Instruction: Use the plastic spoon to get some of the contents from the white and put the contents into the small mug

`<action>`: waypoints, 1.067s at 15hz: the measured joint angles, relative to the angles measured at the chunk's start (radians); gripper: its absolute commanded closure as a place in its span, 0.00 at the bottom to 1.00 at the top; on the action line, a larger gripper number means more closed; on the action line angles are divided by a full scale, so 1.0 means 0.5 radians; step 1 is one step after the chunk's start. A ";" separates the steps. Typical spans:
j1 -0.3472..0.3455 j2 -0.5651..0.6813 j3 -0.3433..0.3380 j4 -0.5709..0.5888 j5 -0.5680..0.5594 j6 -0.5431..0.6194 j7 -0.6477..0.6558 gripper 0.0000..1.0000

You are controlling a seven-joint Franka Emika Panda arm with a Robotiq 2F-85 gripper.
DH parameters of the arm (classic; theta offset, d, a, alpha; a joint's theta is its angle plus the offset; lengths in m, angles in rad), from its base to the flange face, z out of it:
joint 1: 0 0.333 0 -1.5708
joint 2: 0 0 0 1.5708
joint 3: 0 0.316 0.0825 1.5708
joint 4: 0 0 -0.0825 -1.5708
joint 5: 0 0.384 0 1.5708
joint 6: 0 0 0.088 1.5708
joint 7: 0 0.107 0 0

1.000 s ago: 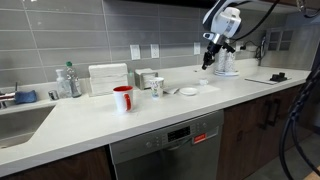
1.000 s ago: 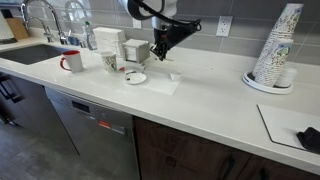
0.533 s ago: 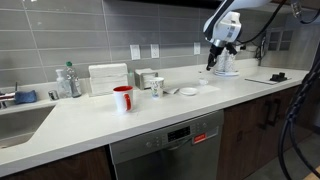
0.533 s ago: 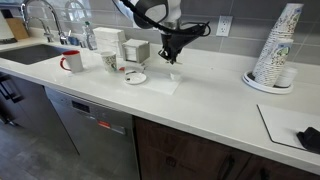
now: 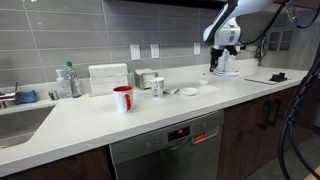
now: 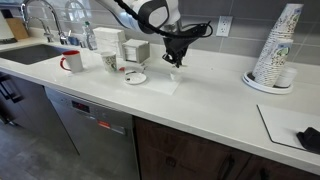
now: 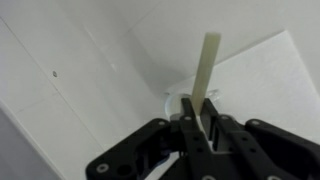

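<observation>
My gripper [image 5: 214, 63] [image 6: 177, 60] [image 7: 200, 126] is shut on a pale plastic spoon [image 7: 208, 62]. It hangs just above a small white cup [image 6: 176, 76] [image 7: 172, 101] that stands on a white napkin [image 6: 163, 85] [image 7: 270, 75]. The spoon's handle shows in the wrist view and its bowl is hidden. The small mug [image 5: 157, 87] [image 6: 109, 61], white with a faint pattern, stands further along the counter beside the red mug [image 5: 123, 98] [image 6: 72, 61]. A flat white dish [image 5: 188, 91] [image 6: 135, 77] lies between the mugs and the cup.
White boxes [image 5: 108, 78] [image 6: 110, 40] stand against the tiled wall behind the mugs. A sink [image 5: 15, 122] with bottles [image 5: 67, 80] is at one end of the counter. A stack of paper cups [image 6: 275, 50] and a dark object [image 6: 308, 138] are at the other end.
My gripper has moved sideways and down with the spoon, from beside the white cup to just over it. Nothing else has moved.
</observation>
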 measured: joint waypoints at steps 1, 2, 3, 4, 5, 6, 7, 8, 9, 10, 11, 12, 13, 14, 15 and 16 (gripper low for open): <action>0.022 0.010 -0.013 0.001 -0.071 0.022 0.054 0.96; 0.048 0.021 -0.028 0.003 -0.145 0.045 0.114 0.96; 0.074 0.033 -0.047 0.009 -0.219 0.063 0.174 0.96; 0.098 0.046 -0.066 0.019 -0.291 0.069 0.231 0.96; 0.122 0.061 -0.087 0.033 -0.365 0.070 0.290 0.96; 0.141 0.074 -0.106 0.047 -0.433 0.070 0.344 0.96; 0.157 0.087 -0.122 0.058 -0.498 0.070 0.391 0.96; 0.172 0.097 -0.139 0.068 -0.562 0.070 0.434 0.96; 0.188 0.106 -0.157 0.077 -0.630 0.070 0.476 0.96; 0.207 0.114 -0.175 0.085 -0.701 0.070 0.518 0.96; 0.231 0.121 -0.197 0.093 -0.781 0.070 0.564 0.96; 0.256 0.127 -0.219 0.098 -0.857 0.070 0.611 0.96; 0.285 0.133 -0.243 0.103 -0.937 0.070 0.660 0.96; 0.314 0.137 -0.267 0.104 -1.019 0.070 0.709 0.96; 0.343 0.139 -0.290 0.104 -1.099 0.070 0.757 0.96; 0.373 0.141 -0.313 0.104 -1.185 0.070 0.806 0.96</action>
